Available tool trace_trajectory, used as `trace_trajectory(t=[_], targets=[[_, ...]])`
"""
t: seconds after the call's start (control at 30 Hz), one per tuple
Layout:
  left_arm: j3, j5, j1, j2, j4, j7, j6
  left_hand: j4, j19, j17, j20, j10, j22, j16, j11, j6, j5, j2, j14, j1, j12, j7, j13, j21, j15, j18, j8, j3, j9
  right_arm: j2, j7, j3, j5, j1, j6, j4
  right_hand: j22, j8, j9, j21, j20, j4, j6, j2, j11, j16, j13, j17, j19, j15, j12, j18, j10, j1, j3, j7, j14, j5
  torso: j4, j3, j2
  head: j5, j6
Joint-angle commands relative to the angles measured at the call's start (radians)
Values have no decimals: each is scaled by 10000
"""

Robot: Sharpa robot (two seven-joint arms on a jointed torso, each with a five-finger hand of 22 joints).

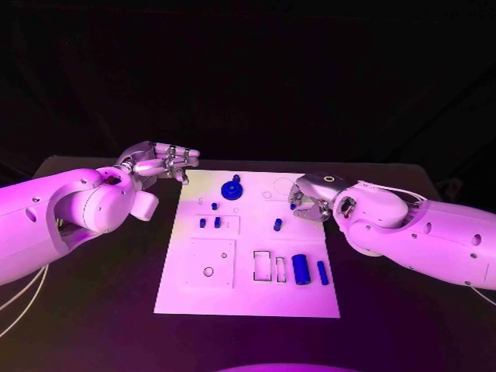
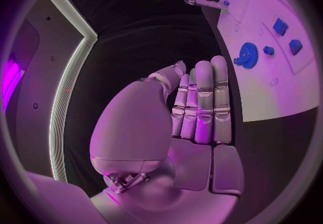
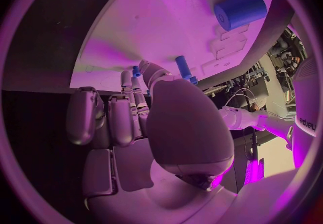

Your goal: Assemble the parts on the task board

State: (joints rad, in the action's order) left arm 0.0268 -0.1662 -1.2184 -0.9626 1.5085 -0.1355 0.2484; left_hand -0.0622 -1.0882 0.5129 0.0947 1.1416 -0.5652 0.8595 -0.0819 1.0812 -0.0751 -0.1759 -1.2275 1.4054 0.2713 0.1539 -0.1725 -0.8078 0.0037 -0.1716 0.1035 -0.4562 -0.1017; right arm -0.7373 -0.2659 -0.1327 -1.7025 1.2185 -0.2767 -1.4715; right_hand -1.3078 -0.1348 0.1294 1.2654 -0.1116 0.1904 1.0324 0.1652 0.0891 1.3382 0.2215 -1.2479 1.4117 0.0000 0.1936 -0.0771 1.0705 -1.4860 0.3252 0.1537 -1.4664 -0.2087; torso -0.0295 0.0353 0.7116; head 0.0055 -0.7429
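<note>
Where right hand [image 1: 313, 198] hovers: peg [image 1: 277, 225] beside.

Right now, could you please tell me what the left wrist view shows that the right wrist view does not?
Left wrist view, not the right wrist one: the left hand, holding nothing with fingers straight, plus a blue gear and two blue square blocks on the white board. Right wrist view, not the left: a large blue cylinder lying on the board. Both share the board and the right hand, fingertips near a small blue peg; whether it holds the peg is unclear.
</note>
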Motion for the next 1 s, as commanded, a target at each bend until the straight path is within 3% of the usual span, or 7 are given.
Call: trace_trajectory(t=[0.03, 0.43, 1.0], targets=[[9, 402, -12, -1, 14, -346, -17, 0, -53, -13, -3, -61, 13, -57, -10, -24, -11, 64, 62, 13, 26, 17, -5, 68, 13, -133, -68, 54, 14, 90, -47, -1, -207, -36, 146, 88, -879, 42, -13, 49, 11, -28, 108, -11, 6, 56, -56, -20, 62, 64, -51, 82, 120, -83, 143, 7, -411, -2, 5, -11, -5, 9, -11], [9, 414, -13, -6, 63, -328, -64, 26, -62, -47, 1, -78, 48, -93, -17, -32, -12, 99, 78, 41, 30, 27, -5, 115, 18, -133, -73, 60, 22, 322, 138, -1, 30, -146, 210, 444, -1069, 38, 17, 279, 64, -295, 437, -198, -61, 147, -354, -110, 177, 6, -170, 131, 522, -39, 922, -52, -425, -40, -21, 0, -10, 28, -21], [9, 414, -13, 11, 54, -249, -152, 78, -75, -105, 9, -140, 106, -151, -44, -83, -11, 120, 106, 77, 22, 58, 0, 196, 35, -131, -101, 89, 44, 375, 124, -1, 102, -189, 111, 573, -1483, -211, 262, 912, 220, -925, 1077, -509, -297, 165, -444, -80, 491, -179, -190, 267, 1342, 41, 1430, -265, -439, -24, -4, -3, -21, 26, -45]])
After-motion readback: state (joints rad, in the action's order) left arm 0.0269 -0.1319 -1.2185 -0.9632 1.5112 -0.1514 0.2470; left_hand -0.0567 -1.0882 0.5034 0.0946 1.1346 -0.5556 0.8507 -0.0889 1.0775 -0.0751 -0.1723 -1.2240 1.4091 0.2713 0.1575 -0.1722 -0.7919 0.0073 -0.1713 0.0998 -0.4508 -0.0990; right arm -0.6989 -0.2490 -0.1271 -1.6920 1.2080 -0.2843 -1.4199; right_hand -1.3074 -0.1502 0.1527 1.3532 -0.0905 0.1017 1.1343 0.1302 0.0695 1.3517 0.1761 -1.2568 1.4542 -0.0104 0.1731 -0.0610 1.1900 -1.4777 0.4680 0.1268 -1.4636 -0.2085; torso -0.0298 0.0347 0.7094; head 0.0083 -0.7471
